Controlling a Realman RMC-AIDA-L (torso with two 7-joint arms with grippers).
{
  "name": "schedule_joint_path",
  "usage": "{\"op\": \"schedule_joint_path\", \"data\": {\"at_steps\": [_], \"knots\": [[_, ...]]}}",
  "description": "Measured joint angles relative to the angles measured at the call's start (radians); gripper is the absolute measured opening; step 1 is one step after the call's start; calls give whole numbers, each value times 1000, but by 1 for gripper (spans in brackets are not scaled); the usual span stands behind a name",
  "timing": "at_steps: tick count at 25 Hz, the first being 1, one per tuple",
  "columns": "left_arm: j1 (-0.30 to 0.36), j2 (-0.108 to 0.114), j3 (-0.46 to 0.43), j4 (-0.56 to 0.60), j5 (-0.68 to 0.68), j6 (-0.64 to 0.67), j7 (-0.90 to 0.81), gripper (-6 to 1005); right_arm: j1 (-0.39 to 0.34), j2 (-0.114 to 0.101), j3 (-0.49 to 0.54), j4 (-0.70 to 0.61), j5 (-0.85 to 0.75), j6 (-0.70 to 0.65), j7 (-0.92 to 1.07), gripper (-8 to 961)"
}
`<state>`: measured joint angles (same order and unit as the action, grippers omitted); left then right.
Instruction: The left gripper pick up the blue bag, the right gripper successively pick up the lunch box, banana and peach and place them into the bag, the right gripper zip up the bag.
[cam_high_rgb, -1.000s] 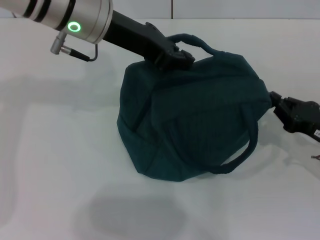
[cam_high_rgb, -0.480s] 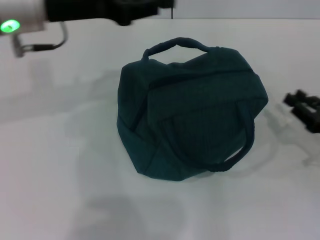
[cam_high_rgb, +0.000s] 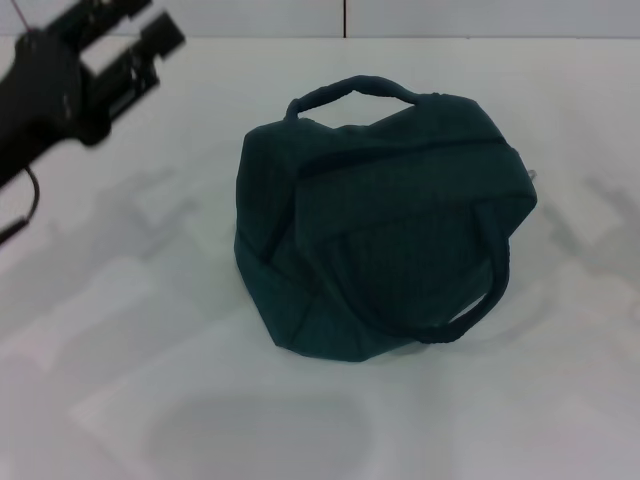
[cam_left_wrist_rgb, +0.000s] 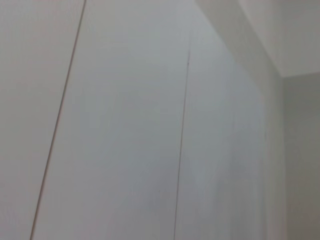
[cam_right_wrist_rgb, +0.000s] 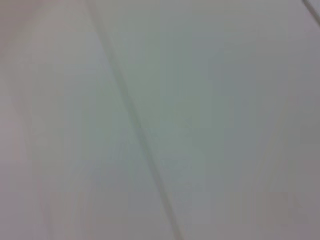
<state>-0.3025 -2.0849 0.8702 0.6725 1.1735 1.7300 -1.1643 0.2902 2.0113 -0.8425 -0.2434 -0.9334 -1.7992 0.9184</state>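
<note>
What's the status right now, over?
Left gripper open, raised far-left, clear of bag. Right gripper out of view. Dark teal fabric bag closed on white table, nothing obstructing.

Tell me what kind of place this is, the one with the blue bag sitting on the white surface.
Probably a lab or test bench rather than a home: a plain white table, a bare pale panelled wall behind it, and only the blue bag on it, with the left gripper raised off to the side.
</note>
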Motion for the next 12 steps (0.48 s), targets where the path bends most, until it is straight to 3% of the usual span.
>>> {"op": "schedule_joint_path", "data": {"at_steps": [3,6,12], "knots": [[10,-3,10,-73,-2,45,107,571,11,-8,-31,-92,-44,-98,26,683],[7,-5,34,-122,4,57,165,568,47,-27,-82,-266,-199,-94,169,753],[-40,4,73,-120,107,42,160,570,162,-70,-89,-371,-465,-71,378,750]]}}
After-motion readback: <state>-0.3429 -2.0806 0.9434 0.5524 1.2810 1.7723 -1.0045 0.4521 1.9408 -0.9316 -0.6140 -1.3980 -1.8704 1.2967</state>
